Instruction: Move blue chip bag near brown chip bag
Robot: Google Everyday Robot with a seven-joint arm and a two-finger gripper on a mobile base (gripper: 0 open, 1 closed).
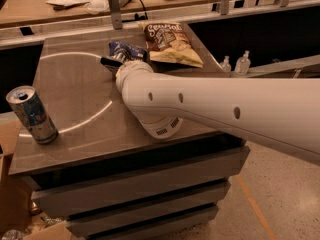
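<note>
The blue bag (126, 49) lay at the table's (75, 99) far side, just left of the brown bag (169, 43). The gripper (111, 62) sat at its near-left edge (mostly hidden by the arm (200, 104); open or clamped, I could not tell), so the brown bag lay rightward.

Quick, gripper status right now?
Gripper: at the blue chip bag, mostly hidden behind the arm; open, shut or holding cannot be told.

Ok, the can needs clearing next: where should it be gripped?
Probably the can's mid-body, across its round sides, approaching level from the table's middle: it stands upright near the front corner. The gripper sits farther back, at the blue chip bag.
</note>
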